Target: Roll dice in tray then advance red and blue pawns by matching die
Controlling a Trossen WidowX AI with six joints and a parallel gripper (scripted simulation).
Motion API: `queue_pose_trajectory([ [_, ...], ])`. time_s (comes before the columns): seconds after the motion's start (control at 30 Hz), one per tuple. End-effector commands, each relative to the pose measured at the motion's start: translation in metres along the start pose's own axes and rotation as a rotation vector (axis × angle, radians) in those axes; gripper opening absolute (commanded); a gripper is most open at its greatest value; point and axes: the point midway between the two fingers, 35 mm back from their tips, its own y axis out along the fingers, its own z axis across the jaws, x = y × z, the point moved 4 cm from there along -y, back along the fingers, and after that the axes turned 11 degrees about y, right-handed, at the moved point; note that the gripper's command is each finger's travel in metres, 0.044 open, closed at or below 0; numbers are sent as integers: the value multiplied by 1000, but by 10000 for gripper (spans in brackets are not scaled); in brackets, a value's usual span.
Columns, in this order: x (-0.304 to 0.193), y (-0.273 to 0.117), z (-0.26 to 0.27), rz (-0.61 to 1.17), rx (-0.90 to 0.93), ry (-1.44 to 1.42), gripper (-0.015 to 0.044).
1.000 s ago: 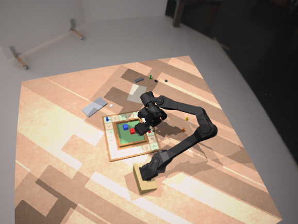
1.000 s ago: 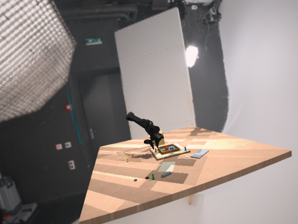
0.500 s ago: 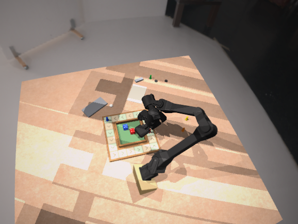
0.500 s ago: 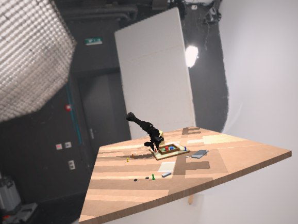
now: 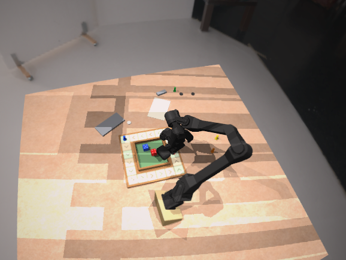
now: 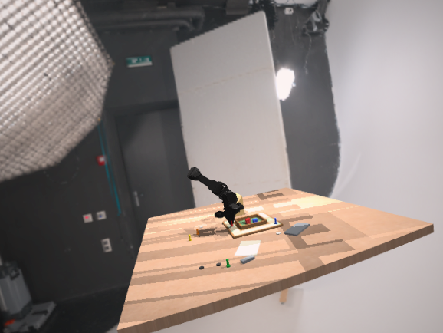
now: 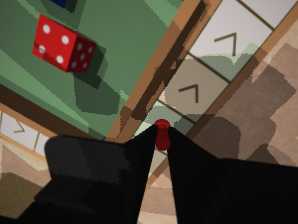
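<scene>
My gripper (image 6: 231,223) (image 7: 162,130) is shut on the red pawn (image 6: 231,225) (image 7: 162,142), at a pale square on the board's right side in the top view; whether the pawn's base touches the board is hidden. The red die (image 5: 153,152) (image 6: 247,221) (image 7: 57,45) and blue die (image 5: 145,147) (image 6: 255,220) (image 7: 59,2) lie apart in the green-floored tray (image 5: 154,167) (image 7: 150,80). The red die's upper face shows several pips in the wrist view. The blue pawn (image 5: 124,138) (image 6: 275,221) stands upright on a corner square of the board (image 5: 130,179) (image 7: 200,92).
A yellow block (image 5: 169,215) lies by the arm's base. A yellow pawn (image 5: 216,137) and an orange pawn (image 5: 212,150) are right of the board. Beyond it lie a grey slab (image 5: 109,124), a white disc (image 5: 129,122), paper (image 5: 158,108), a green pawn (image 5: 175,89) and a small grey bar (image 5: 161,92).
</scene>
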Motion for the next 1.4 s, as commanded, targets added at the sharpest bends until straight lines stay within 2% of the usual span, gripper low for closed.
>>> queue_pose_trajectory([
  [0.0, 1, -3, 0, 0, -1, -5, 0],
  [0.77, 3, -125, 4, 2, 3, -7, 0],
  [0.9, 6, -125, 4, 1, 3, -6, 0],
  [1.37, 76, -96, 6, -4, 8, -1, 0],
])
